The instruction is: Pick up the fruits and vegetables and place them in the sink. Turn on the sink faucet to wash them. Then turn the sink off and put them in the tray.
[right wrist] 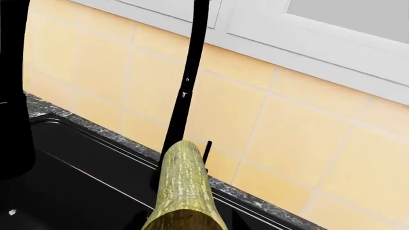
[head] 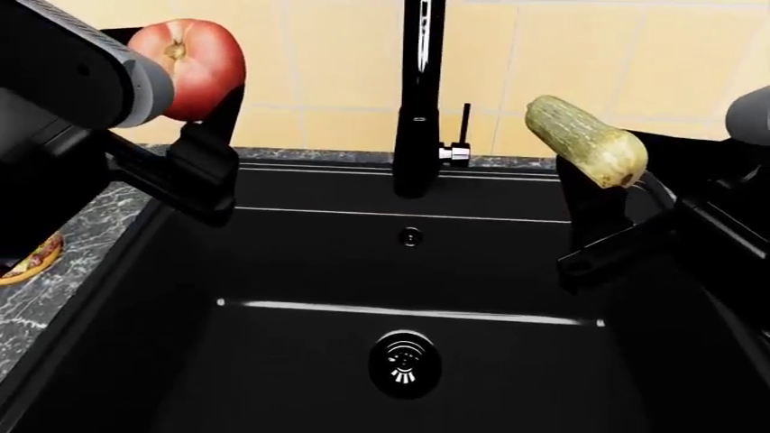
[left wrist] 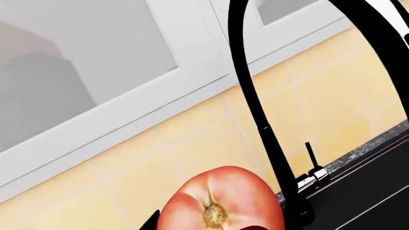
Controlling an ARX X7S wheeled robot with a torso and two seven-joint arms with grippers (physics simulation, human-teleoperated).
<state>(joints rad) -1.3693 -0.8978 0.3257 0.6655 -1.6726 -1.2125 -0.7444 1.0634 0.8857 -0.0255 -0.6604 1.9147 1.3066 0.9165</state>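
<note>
My left gripper is shut on the round red tomato, held high above the back left corner of the sink. The tomato's stem scar faces the left wrist camera. My right gripper is shut on the pale green striped squash, which sticks up and leans left above the sink's right side; it also fills the near part of the right wrist view. The black sink faucet stands between them at the back rim, its thin lever upright. The drain lies bare in the basin. The tray is out of view.
A speckled grey counter borders the sink on the left, with the edge of a plate of food on it. Yellow tiled wall stands right behind the faucet. White framed panels sit above the tiles.
</note>
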